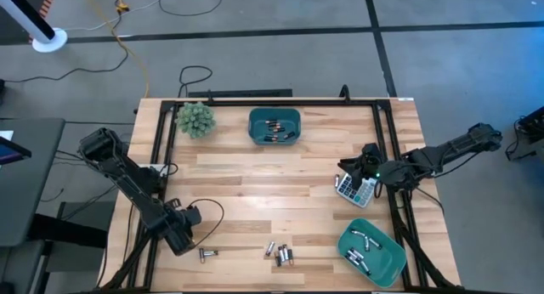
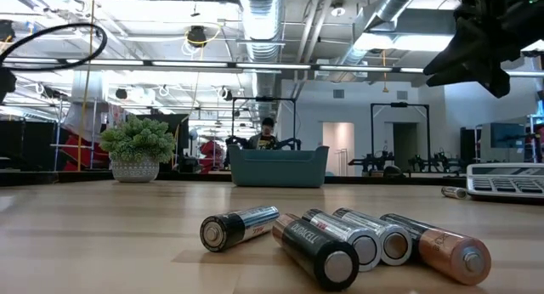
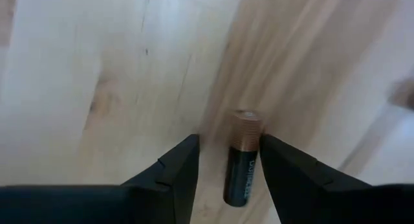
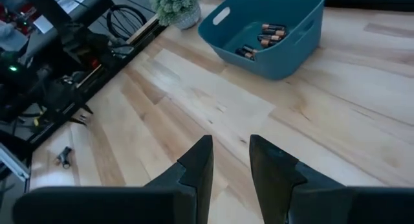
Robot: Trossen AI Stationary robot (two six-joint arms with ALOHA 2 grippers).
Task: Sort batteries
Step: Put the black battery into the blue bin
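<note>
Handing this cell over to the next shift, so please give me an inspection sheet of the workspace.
Surface: wooden table, bare at centre.
Job's things: loose batteries near the front edge; more in the back bin and the right bin.
Clutter: calculator, small plant.
Grippers: left gripper open around a battery; right gripper open, empty, above the calculator.
Cables: black cable at the back edge; yellow cord on the floor.
Surroundings: a person far behind.
</note>
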